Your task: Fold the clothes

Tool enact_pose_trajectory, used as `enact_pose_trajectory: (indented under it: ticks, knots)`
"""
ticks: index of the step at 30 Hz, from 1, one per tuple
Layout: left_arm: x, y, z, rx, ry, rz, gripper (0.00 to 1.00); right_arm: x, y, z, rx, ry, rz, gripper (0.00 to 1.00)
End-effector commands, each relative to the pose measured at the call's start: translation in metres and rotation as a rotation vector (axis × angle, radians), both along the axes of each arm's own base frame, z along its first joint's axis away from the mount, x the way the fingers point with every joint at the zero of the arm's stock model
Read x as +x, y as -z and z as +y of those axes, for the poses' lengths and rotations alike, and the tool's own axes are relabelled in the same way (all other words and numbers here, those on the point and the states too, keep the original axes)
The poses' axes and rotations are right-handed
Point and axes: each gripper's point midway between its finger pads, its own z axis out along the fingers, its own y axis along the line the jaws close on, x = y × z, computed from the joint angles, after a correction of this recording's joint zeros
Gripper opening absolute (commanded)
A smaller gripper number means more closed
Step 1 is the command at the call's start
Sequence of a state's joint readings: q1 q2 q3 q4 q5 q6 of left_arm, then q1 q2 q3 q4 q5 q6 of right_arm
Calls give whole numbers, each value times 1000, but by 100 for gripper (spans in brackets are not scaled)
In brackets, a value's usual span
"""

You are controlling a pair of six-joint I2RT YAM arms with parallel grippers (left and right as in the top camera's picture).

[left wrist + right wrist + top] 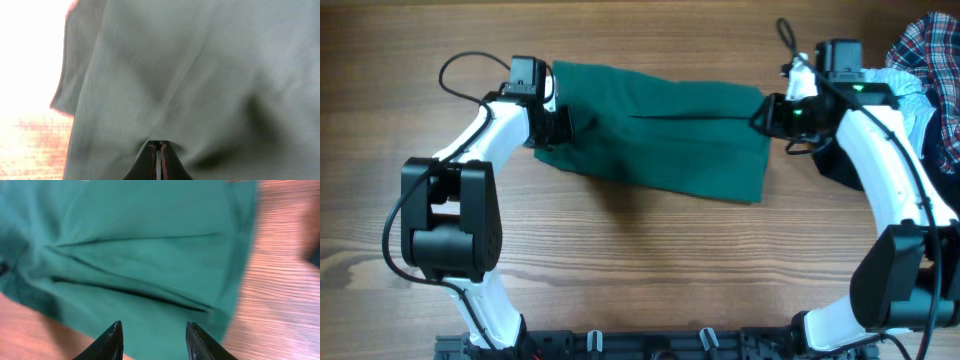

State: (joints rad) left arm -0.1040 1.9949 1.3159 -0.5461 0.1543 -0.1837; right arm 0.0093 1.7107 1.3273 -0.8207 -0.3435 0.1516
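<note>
left gripper (158,149): fingers pressed together, dark green garment (660,135) just beneath its tips. right gripper (154,341): fingers spread, garment just ahead, beneath.

Far half of the desk (640,270): spread garment (660,130) lying lengthwise, left to right. The left gripper (558,125) sits at its left end, the right gripper (768,115) at its right end. Far right corner: heap of clothes (932,70), beyond the right arm, apart from the spread garment.
</note>
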Motion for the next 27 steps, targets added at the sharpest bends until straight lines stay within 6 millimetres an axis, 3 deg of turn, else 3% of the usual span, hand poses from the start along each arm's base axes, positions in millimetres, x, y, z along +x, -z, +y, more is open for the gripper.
enact_pose_trajectory:
  ticks: [1, 5, 13, 18, 27]
  knots:
    - [33, -52, -4, 1, 20, -151, 7, 0, -11, 36, 41, -92, -38, 42]
    - [48, -65, -6, -6, 19, -218, 6, -4, -6, 63, 28, -123, -30, 41]
    - [70, -63, -9, 1, 48, -302, 6, -2, 0, 67, -1, -110, -26, 41]
    - [76, -45, -13, 0, 55, -296, 4, 0, -1, 67, 4, -96, -29, 41]
    - [69, 2, -26, 2, 84, -210, 4, 2, -2, 67, 5, -93, -37, 42]
